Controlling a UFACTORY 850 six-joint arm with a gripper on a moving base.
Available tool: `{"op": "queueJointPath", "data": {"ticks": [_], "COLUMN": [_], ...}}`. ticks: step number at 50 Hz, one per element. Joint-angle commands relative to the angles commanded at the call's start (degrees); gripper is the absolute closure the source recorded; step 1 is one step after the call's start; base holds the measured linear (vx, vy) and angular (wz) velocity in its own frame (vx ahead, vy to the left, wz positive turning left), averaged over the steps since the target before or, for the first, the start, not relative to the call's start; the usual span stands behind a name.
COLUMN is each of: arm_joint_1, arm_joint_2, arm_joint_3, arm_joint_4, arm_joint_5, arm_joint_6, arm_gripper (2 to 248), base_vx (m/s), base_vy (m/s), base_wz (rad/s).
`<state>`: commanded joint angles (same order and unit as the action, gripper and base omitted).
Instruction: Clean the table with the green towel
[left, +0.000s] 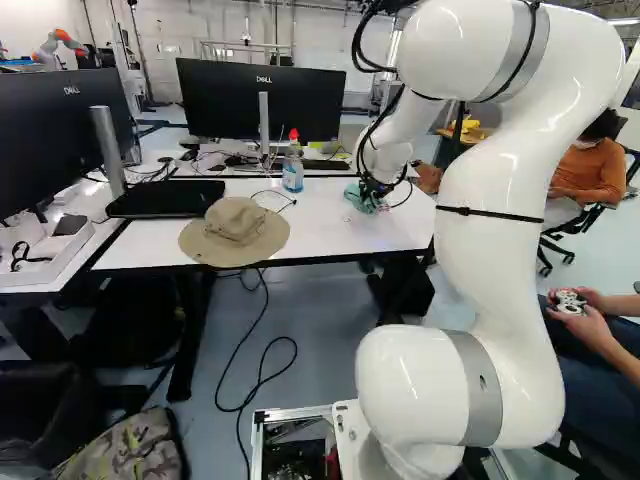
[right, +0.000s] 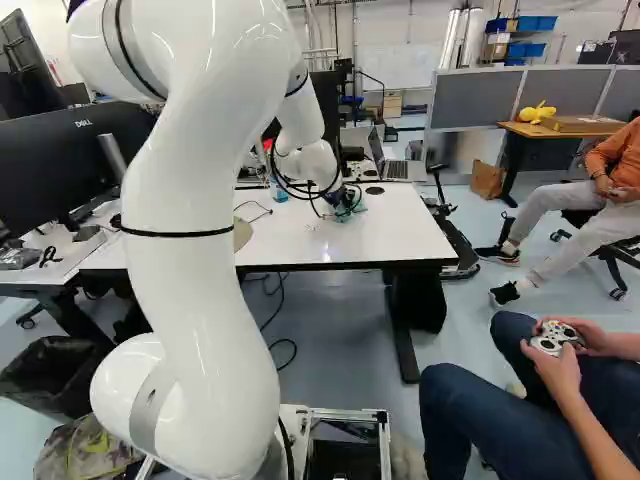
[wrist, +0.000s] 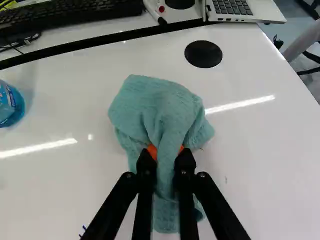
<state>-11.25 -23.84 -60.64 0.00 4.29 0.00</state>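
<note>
Claw (wrist: 167, 152) closed on bunched fold of green towel (wrist: 159, 109) over white counter (right: 400, 222), upper right of centre in left base view. We risk toppling bottle (left: 292, 172), upper middle there, blue liquid inside, should wipe swing wide; weak pinch could shed towel. Black bin (left: 35, 412), lower left, contents unclear to us.
</note>
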Motion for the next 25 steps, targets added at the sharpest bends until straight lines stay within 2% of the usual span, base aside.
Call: {"op": "queueJointPath", "data": {"ticks": [12,25], "arm_joint_1": [0.0,-1.3], "arm_joint_2": [2.7,5.4], "arm_joint_3": [3.4,6.8], "arm_joint_4": [0.0,0.0], "arm_joint_5": [0.0,0.0], "arm_joint_6": [0.0,0.0], "arm_gripper": [199,199], "base_vx": [0.0,0.0], "base_vy": [0.0,0.0], "base_wz": [0.0,0.0]}}
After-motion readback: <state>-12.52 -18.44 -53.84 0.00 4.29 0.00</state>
